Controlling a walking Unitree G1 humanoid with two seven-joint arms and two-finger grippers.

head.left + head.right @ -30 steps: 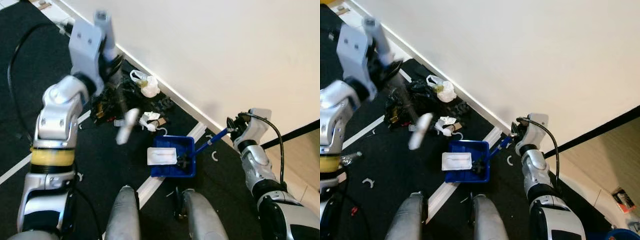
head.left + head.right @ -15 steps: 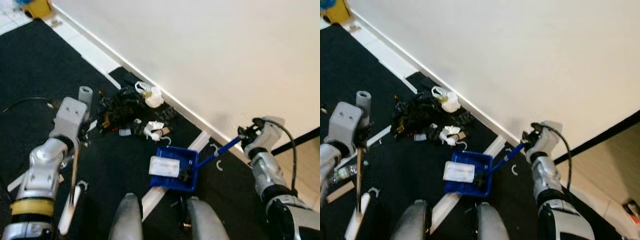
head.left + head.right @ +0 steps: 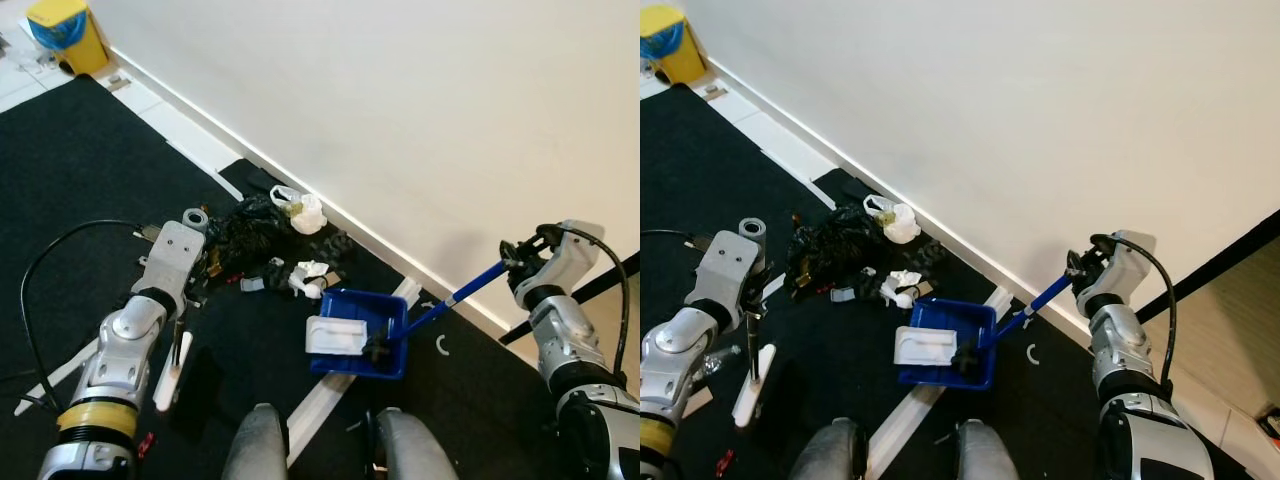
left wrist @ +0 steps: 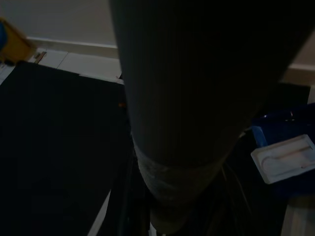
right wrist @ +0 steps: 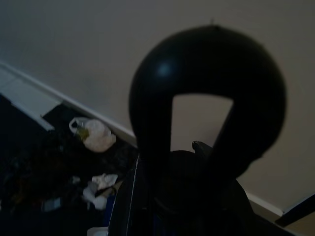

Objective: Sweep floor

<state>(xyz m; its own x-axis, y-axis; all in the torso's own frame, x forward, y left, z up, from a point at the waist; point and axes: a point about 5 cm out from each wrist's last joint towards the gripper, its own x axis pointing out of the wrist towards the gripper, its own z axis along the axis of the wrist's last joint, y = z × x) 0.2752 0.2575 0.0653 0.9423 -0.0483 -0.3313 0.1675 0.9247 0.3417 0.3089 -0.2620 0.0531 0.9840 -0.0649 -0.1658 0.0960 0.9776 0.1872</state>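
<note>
Swung down from raised: left tool (image 3: 176, 322), clamped on brush (image 3: 170, 365), head on floor. Litter pile (image 3: 262, 243) ahead, between brush and blue dustpan (image 3: 358, 342). Right tool (image 3: 520, 262) clamped on pan's handle.

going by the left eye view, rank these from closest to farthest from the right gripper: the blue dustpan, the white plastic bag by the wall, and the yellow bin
From the right gripper:
1. Blue dustpan, on the floor just ahead of the robot's feet, on its handle's far end.
2. White plastic bag, further left along the wall, beside the dark litter.
3. Yellow bin, far left corner.
</note>
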